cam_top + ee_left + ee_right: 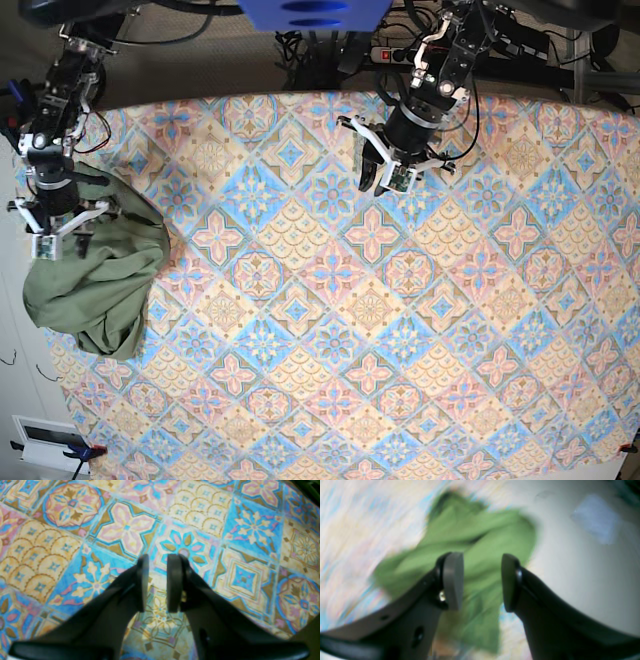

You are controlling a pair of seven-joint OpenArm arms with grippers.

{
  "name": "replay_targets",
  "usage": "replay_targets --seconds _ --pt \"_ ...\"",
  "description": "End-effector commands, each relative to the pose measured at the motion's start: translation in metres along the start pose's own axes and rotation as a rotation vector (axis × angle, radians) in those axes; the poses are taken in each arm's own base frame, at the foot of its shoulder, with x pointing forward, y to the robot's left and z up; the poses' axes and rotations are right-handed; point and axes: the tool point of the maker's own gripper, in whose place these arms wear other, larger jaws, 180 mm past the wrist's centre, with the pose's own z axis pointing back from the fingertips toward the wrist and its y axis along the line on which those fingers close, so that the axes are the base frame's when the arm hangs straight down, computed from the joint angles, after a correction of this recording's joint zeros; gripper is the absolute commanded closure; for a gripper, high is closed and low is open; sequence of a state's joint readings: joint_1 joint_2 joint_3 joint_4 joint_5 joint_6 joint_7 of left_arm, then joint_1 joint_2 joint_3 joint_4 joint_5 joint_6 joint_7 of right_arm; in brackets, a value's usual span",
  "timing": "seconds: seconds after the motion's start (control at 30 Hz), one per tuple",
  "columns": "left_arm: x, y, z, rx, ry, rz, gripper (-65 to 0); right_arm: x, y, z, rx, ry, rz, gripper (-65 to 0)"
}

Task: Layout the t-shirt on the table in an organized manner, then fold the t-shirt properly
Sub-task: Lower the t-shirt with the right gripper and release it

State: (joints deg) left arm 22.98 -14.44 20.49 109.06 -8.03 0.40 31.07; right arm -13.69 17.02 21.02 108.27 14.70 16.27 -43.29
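Though mostly bare, floral table (pixel 400 330), crumpled t-shirt (pixel 100 280).

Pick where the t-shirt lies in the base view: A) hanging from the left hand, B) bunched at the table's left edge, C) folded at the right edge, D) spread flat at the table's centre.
B: the t-shirt sits crumpled at the left edge of the table, under the right hand.

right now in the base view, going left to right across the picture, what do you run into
right gripper open above the crumpled t-shirt at the table's left edge → long stretch of bare patterned table → left gripper hovering near the far edge → more bare table out to the right edge
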Motion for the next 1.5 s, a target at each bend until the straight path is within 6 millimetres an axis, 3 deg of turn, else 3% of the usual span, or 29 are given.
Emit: replay_targets --seconds 0.0,0.1,0.27,0.4,0.6,0.73,0.97,1.13,1.33,1.47 --pt "0.012 0.000 0.001 -0.002 -0.043 -0.003 -13.2 0.016 0.007 0.003 0.036 -0.060 0.006 -24.1" --pt "0.012 0.001 0.001 -0.001 -0.041 -0.007 -13.2 0.004 0.034 0.003 0.121 -0.032 -0.007 -24.1" --pt "0.012 0.001 0.001 -0.001 -0.041 -0.007 -13.2 -0.011 0.062 -0.003 0.195 0.010 0.006 -24.1" --pt "0.010 0.001 0.002 -0.002 -0.038 -0.006 -13.2 -0.031 0.071 -0.010 0.221 0.067 -0.003 -24.1" --pt "0.010 0.001 0.002 -0.001 -0.038 -0.007 -13.2 -0.078 0.072 -0.022 0.229 0.192 -0.040 -24.0" --pt "0.010 0.001 0.002 -0.002 -0.038 -0.006 -13.2 -0.056 0.069 -0.037 0.219 0.147 -0.051 -23.8" --pt "0.010 0.001 0.002 -0.002 -0.036 -0.005 -13.2 -0.058 0.066 -0.045 0.213 0.157 -0.068 -23.7" --pt "0.010 0.001 0.002 -0.002 -0.038 -0.005 -13.2 -0.063 0.065 -0.047 0.212 0.173 -0.073 -23.8" --pt "0.010 0.001 0.002 -0.004 -0.038 -0.002 -13.2 -0.088 0.064 -0.050 0.208 0.237 -0.096 -23.7" --pt "0.010 0.001 0.002 -0.004 -0.038 -0.002 -13.2 -0.090 0.064 -0.050 0.208 0.243 -0.097 -23.7"
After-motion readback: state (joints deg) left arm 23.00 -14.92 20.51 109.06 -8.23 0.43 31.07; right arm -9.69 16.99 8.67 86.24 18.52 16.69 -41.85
